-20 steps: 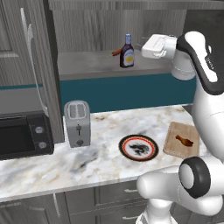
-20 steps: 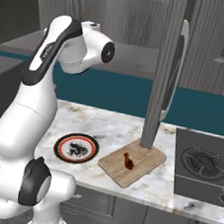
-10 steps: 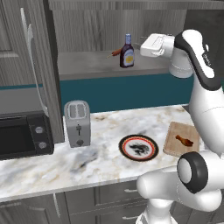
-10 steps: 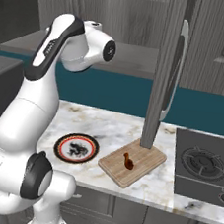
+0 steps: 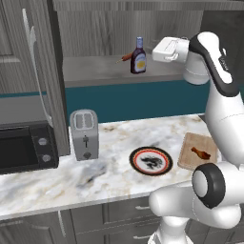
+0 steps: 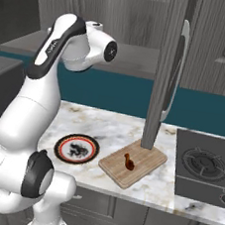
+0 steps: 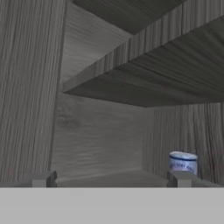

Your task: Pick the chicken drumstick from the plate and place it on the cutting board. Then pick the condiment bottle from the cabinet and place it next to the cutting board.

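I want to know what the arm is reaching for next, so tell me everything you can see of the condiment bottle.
The condiment bottle is small and dark purple-brown, with a narrow neck, a blue-grey cap and an orange-and-white label. It stands upright on the pale shelf in the cabinet recess. A thin red stick lies just to its left. The open gripper is level with it, to its right, not touching.

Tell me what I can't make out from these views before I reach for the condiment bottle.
- Condiment bottle: the hand view shows its cap alone; a fingertip and the bottom band cover the body.
- Thin red stick behind the bottle: too small to identify in the left base view.
- Plate: its left edge sits just beside the arm in the right base view.
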Robot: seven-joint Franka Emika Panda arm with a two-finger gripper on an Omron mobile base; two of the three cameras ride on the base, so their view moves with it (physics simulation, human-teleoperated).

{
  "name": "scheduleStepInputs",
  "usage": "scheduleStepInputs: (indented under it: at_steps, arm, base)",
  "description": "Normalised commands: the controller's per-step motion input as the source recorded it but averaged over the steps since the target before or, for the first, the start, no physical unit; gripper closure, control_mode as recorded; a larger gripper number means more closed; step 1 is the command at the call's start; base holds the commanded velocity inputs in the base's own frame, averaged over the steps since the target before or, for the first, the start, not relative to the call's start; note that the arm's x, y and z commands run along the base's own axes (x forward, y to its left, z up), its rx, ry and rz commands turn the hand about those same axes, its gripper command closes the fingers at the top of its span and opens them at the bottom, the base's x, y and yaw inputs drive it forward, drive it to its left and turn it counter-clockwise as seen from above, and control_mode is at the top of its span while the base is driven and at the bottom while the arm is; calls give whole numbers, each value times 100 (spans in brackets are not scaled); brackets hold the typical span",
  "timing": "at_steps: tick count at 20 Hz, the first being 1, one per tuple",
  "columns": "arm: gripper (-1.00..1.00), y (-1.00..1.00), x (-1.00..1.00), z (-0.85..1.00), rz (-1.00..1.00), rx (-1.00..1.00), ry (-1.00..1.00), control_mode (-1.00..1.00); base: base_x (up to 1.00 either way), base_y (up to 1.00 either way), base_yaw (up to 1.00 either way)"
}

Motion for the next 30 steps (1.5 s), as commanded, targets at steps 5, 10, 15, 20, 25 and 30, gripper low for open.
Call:
scheduleStepInputs:
  at_steps: [5, 10, 15, 20, 25, 30]
  arm:
    - [-100, 0, 7, -11, 0, 0, 0, -100]
    - [-100, 0, 16, -6, 0, 0, 0, -100]
    - [-100, 0, 23, 0, 0, 0, 0, -100]
    - [-100, 0, 22, 0, 0, 1, 0, -100]
    - [-100, 0, 21, 0, 0, 1, 0, -100]
    - [-100, 0, 17, 0, 0, 1, 0, -100]
  base:
    - [0, 0, 0]
    - [0, 0, 0]
    - [0, 0, 0]
    - [0, 0, 0]
    - [0, 0, 0]
    - [0, 0, 0]
